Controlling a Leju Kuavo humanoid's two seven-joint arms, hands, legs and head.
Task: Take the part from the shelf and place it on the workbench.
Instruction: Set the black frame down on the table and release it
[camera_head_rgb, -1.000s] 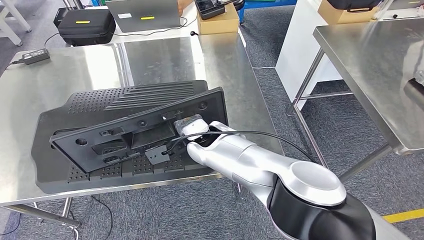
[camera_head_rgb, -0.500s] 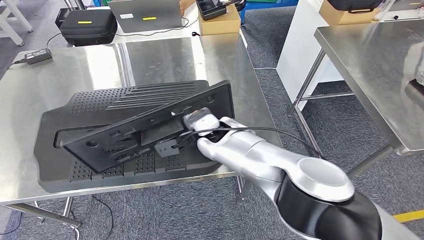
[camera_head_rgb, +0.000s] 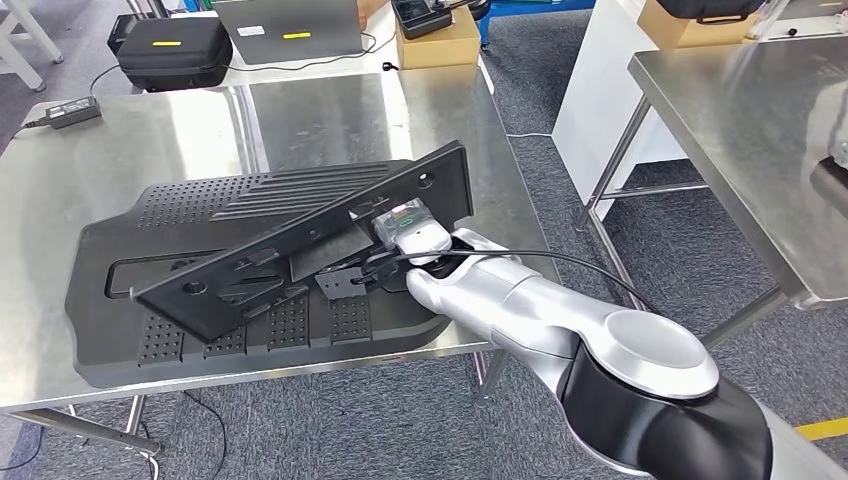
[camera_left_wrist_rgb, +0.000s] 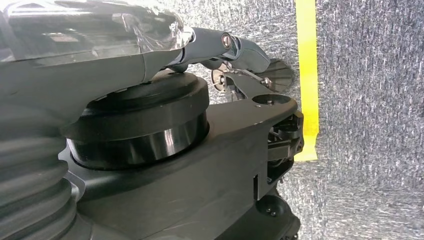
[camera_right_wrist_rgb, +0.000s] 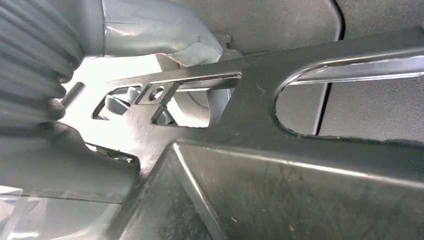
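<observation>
- Right hand: I read it as gripping the part near the part's raised end. In the right wrist view the grey thumb lies against the part's rim, and paler fingers show through a slot from the far side. I cannot tell how tightly they close.
- Part: long flat black plastic panel with cut-outs and round holes. I see it tilted on edge. Its long axis runs from a low end out beyond the fingers, on the robot's left, up to a raised end just past the hand, on the far right.
- Mat: black ribbed and studded sheet directly beneath the fingers and the part. The part's low end is at or just above it; I cannot tell whether they touch.
- Workbench: steel top under the mat, extending away from the fingers.
- Left hand: I see it over grey carpet beside a yellow floor line. Its fingers are open.
</observation>
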